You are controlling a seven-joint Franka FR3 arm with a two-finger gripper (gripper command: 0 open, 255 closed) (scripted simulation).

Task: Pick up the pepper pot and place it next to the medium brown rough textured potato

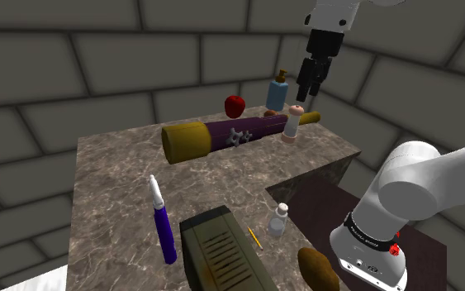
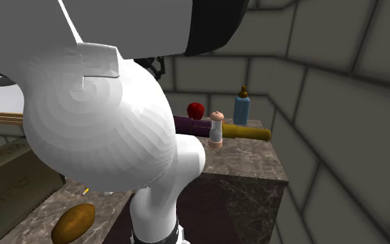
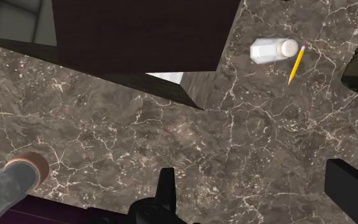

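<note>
The pepper pot (image 1: 292, 124) is a pale cylinder with a tan base and cap. It stands upright on the marble counter (image 1: 123, 182), right in front of a purple telescope. My gripper (image 1: 307, 97) hangs just above it and slightly to the shoulder view's right, not touching. In the wrist view the gripper (image 3: 258, 188) is open with bare counter between its fingers, and the pot (image 3: 9, 184) lies off to one side. The brown potato (image 1: 317, 269) lies at the near counter edge beside the stand; it also appears as the potato (image 2: 73, 222) in the second exterior view.
A red apple (image 1: 234, 105) and a blue pump bottle (image 1: 277, 91) stand behind the telescope. Nearer the stand are a small clear shaker (image 1: 279, 221), a yellow pencil (image 1: 255, 238), a dark olive box (image 1: 222, 252) and a purple pen-like tool (image 1: 163, 219). The counter wraps around a dark recess (image 1: 329, 207).
</note>
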